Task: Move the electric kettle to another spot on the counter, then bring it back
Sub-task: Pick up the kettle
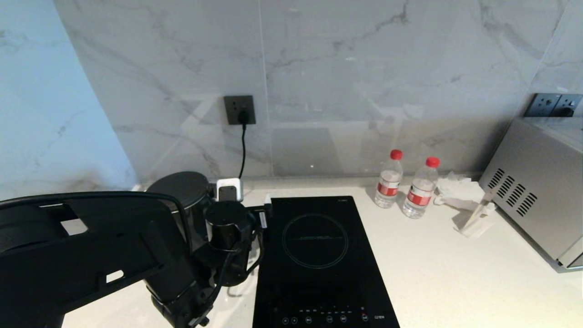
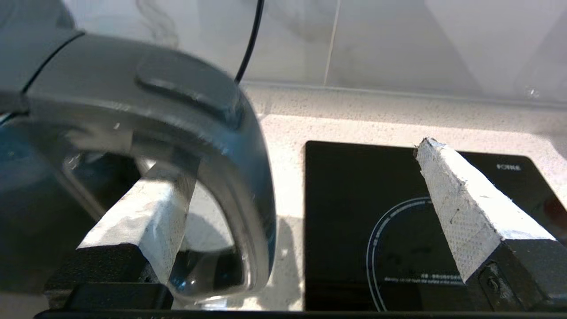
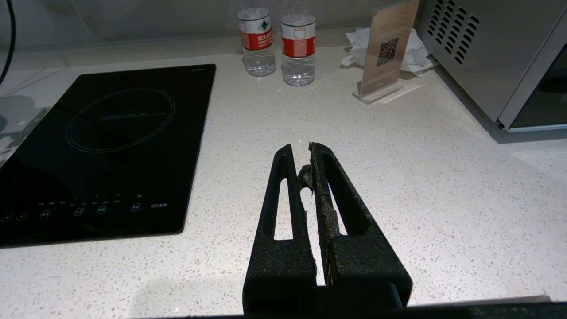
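Kettle [image 1: 184, 193] first: we see it upright at the back-left of the surface [image 1: 437, 273], long axis vertical, flat grey lid up, mostly hidden in the head view behind our left arm. Its loop handle [image 2: 239, 177] faces toward the induction hob [image 1: 319, 259] on its right, as the left wrist view shows.

Nearest to us, the left gripper [image 2: 297, 195] is at the handle with its fingers spread wide. One white-padded finger [image 2: 146, 221] sits inside the loop, the other [image 2: 460, 199] hangs over the hob's black glass, so the handle's outer bar stands between them. We cannot tell whether the inner pad touches the handle.

The right gripper [image 3: 308, 177] hovers over bare speckled surface to the right of the hob, fingers pressed together, nothing between them.

Farther back, a black cord [image 1: 242, 150] runs up to a dark wall socket [image 1: 239, 110].

Right of the hob, near the wall, two red-capped water bottles [image 1: 403, 189] stand side by side. Beyond them we note crumpled white paper [image 1: 455, 187], a clear card stand [image 1: 476, 218], and a steel appliance [image 1: 537, 191] at the far right.
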You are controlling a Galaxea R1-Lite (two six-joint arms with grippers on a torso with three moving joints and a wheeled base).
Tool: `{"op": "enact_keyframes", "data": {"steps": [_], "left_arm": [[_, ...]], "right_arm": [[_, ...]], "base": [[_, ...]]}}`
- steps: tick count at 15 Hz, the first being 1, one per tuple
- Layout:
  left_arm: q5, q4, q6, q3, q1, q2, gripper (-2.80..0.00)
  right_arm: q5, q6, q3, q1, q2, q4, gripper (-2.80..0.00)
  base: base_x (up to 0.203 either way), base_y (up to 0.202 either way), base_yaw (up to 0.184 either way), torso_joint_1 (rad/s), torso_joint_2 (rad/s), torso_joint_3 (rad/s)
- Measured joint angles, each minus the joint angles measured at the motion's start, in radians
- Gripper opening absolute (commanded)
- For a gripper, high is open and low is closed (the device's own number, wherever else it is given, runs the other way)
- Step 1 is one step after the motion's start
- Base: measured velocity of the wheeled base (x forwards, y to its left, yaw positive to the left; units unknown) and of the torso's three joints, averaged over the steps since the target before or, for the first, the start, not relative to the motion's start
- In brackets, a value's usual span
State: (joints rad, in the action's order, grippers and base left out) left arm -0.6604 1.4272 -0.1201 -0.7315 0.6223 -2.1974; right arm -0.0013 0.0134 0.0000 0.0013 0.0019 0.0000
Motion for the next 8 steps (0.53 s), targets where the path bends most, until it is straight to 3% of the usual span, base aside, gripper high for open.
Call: {"op": "enact_keyframes", "data": {"steps": [8], "left_arm": [[0.003, -0.042, 0.003, -0.063, -0.026, -0.025, 0.0]], "right_arm": [[0.0, 0.0, 0.0, 0.0, 0.0, 0.0, -2.8]], "base": [[0.0, 0.0, 0.0, 0.0, 0.0, 0.0]]}}
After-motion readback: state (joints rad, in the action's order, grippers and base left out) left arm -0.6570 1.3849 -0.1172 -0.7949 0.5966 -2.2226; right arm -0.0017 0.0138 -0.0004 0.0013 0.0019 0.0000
